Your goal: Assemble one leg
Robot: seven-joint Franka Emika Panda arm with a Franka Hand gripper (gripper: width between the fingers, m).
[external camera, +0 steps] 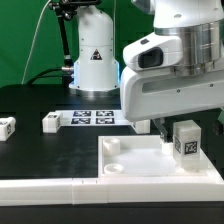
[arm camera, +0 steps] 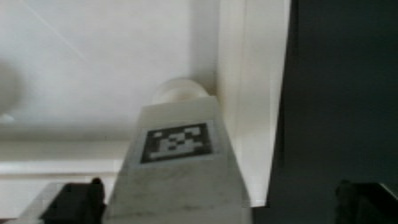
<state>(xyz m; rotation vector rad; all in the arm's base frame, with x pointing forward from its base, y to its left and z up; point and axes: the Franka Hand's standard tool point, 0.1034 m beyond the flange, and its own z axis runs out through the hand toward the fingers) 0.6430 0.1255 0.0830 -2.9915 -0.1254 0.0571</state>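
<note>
The small white tagged plastic leg (external camera: 186, 141) was seen upright on the flat white square panel (external camera: 150, 160), toward its three o'clock edge. It was straddled by the tool (external camera: 183, 128), spread wider, gripping nothing.

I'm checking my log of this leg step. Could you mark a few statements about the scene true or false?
1. The leg stands upright on the panel. True.
2. The gripper is shut on it. False: it is open, with a wide gap between the leg and one finger.
3. Two loose legs lie on the black table. True.
4. The marker board lies on the panel. False: it is on the table, beyond the panel.
</note>
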